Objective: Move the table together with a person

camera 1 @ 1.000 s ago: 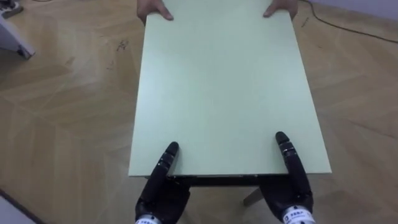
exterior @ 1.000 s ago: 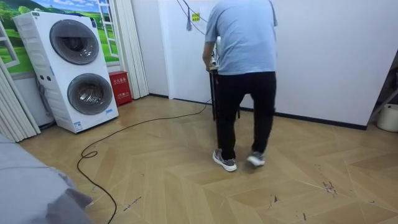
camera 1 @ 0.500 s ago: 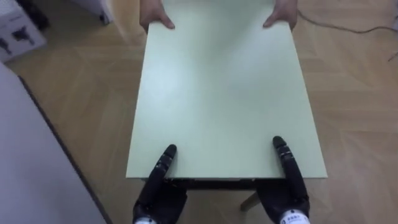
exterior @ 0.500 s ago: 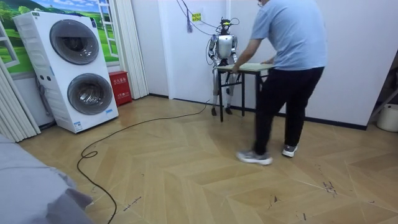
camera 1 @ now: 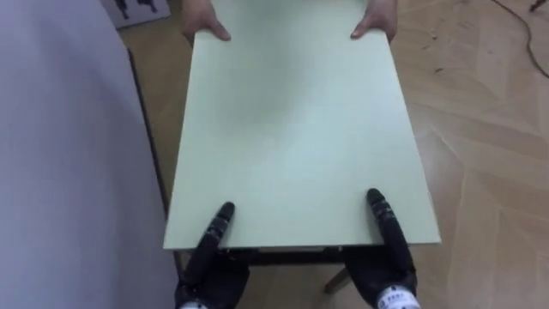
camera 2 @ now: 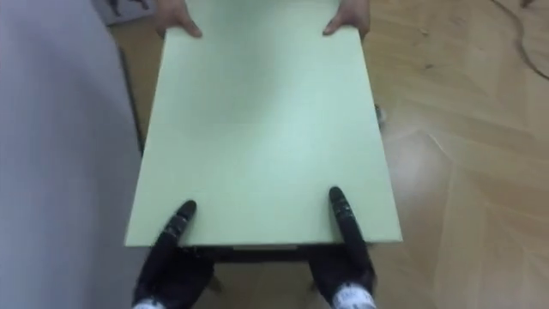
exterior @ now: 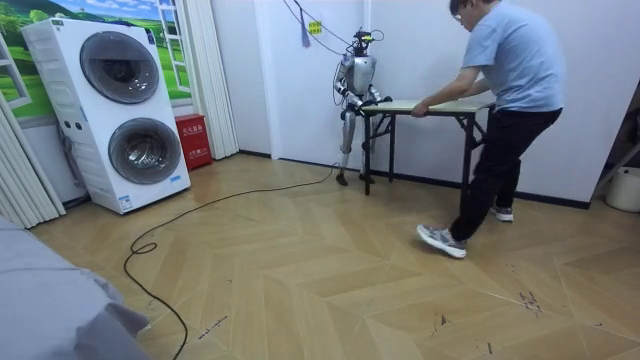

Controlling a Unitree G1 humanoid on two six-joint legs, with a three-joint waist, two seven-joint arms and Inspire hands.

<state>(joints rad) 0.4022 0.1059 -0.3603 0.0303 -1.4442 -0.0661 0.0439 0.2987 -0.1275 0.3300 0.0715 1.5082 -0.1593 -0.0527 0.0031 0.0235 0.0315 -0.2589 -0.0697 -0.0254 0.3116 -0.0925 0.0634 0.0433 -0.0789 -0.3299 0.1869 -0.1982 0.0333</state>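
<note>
the pale green table [camera 1: 292, 129] runs from 6 to 12 o'clock before us, its legs off the wooden floor [camera 1: 480, 172] as far as the room view lets us judge. our left hand [camera 1: 213, 262] sits at its near edge at 7 o'clock, our right hand [camera 1: 388, 266] at 5 o'clock; each lays a thumb straight on the top while the rest tucks below the edge, so we cannot tell how far either closes. the person [exterior: 510, 80] leans in and grips the far corners at 11 and 1 o'clock. a grey wall [camera 1: 69, 154] stands at 9 o'clock.
</note>
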